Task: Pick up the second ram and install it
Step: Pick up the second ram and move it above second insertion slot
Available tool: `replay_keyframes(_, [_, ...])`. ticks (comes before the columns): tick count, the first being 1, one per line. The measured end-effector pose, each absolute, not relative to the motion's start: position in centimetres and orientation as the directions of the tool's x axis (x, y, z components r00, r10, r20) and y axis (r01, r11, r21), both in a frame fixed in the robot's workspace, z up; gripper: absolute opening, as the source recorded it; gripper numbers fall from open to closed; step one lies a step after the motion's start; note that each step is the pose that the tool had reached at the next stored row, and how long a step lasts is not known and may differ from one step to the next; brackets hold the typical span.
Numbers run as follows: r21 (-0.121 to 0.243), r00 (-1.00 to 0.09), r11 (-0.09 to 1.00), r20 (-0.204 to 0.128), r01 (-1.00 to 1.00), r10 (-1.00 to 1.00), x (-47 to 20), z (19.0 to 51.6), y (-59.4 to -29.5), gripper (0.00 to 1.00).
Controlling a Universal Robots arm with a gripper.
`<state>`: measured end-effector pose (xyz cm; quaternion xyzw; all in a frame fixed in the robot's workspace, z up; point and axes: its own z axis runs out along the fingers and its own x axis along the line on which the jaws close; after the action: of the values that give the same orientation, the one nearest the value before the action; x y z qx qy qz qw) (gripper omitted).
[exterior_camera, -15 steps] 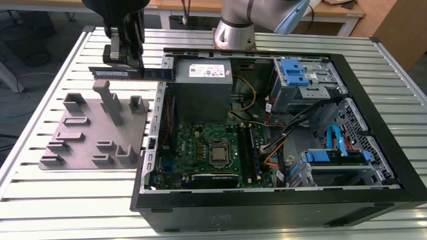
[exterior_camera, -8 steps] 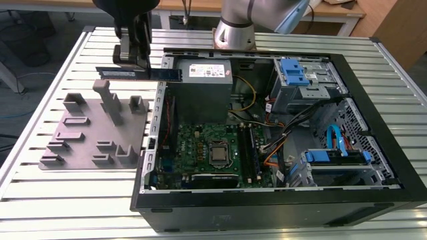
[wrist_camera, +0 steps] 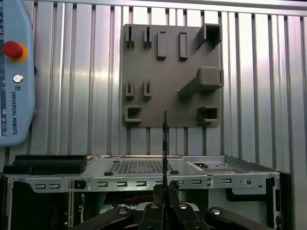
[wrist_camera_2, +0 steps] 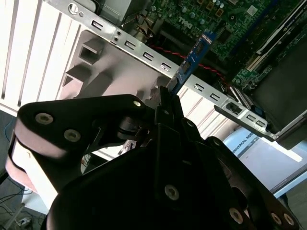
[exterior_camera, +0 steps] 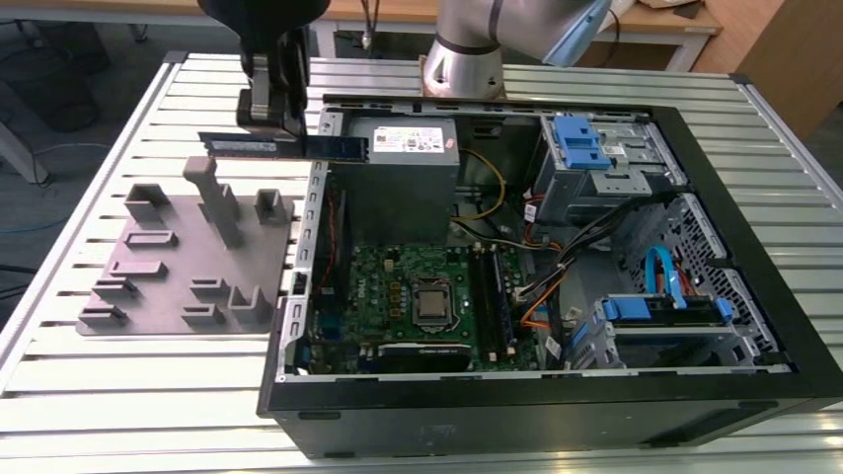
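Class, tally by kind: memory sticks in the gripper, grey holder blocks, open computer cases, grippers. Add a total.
1 memory stick, held in the gripper
1 grey holder block
1 computer case, open
1 gripper
Total: 4

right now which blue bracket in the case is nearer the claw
The bracket beside the power supply; the other bracket sits much farther off.

Slatted metal table (exterior_camera: 132,415), grey holder block (exterior_camera: 158,267), open computer case (exterior_camera: 527,420)
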<state>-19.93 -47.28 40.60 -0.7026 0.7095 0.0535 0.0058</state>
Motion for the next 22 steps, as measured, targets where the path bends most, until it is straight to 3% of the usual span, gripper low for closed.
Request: replay_keyframes(22, [0.069, -0.013, 0.007, -0.084, -0.998, -0.996, -13.6, 40.1, -47.3, 0.14])
